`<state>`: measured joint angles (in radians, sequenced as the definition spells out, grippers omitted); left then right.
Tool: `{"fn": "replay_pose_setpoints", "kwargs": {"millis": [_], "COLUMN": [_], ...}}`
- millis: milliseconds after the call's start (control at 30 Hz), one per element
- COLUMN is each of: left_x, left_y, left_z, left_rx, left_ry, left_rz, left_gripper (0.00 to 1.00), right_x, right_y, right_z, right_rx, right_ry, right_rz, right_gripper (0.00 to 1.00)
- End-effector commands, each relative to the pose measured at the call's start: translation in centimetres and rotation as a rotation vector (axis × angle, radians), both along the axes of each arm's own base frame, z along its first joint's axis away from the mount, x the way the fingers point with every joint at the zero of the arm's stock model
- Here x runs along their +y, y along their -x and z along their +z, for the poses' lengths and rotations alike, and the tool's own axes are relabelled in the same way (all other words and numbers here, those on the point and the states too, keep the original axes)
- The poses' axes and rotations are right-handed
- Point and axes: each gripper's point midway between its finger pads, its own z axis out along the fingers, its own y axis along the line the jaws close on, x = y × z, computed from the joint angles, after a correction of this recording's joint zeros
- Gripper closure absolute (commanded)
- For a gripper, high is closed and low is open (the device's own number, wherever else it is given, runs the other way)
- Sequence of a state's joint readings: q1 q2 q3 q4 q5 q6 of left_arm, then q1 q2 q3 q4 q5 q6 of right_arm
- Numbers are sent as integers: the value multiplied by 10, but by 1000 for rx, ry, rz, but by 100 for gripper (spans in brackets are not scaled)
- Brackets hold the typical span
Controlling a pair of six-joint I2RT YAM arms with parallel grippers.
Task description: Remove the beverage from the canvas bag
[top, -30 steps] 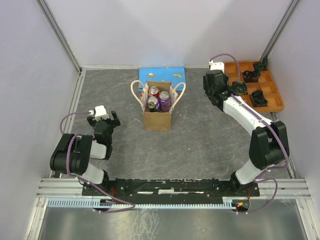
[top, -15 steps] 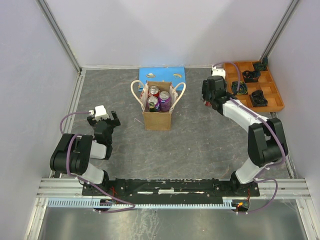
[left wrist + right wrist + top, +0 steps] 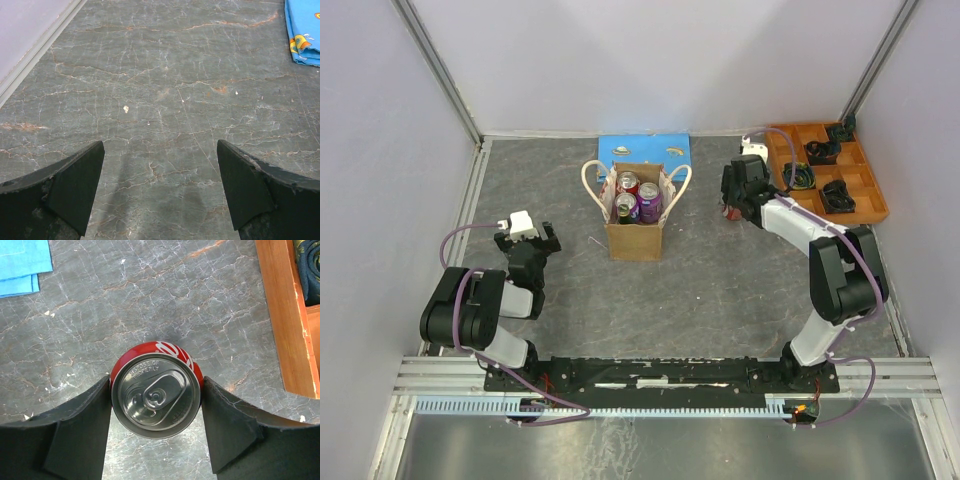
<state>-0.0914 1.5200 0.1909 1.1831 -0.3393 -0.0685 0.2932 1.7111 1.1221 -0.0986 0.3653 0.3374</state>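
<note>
Okay, the right pincer is clamped on a red soda can, one finger pressed to each side, the can upright with its pull-tab top facing the wrist camera. It sits out of the bag, well to the right of it, near the wooden tray. Can't tell if the can's base touches the grey surface.

The canvas bag stands upright mid-surface just in front of a folded blue cloth, rope handles flopped outward. Three cans show inside: a red one, a purple one and another purple one.

The left pincer is far left, fingers wide apart and holding nothing, only bare surface between them.
</note>
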Motion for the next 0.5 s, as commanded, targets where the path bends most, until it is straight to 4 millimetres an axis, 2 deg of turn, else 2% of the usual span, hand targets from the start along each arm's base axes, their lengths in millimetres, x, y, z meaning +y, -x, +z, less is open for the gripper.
{"fn": "replay_pose_setpoints", "kwargs": {"millis": [0, 33, 133, 267, 333, 467], "left_x": [3, 3, 4, 4, 3, 3], "left_y": [-8, -8, -8, -8, -8, -8], "left_z": [18, 18, 18, 18, 18, 18], "left_rx": [-56, -55, -57, -56, -56, -57], "left_ry": [-31, -31, -31, -31, -31, -31], "left_rz": [15, 15, 16, 16, 14, 15], "left_gripper": [1, 1, 1, 1, 1, 1], "right_x": [6, 4, 3, 0, -5, -11], "right_y": [-22, -22, -21, -22, -23, -25], "right_z": [35, 35, 33, 40, 54, 116], "right_rx": [-98, -91, -72, -82, -105, -225], "right_ry": [-50, -45, -37, -24, -5, 0], "right_rz": [-21, -29, -37, -46, -61, -84], "right_gripper": [25, 17, 2, 1, 1, 1]}}
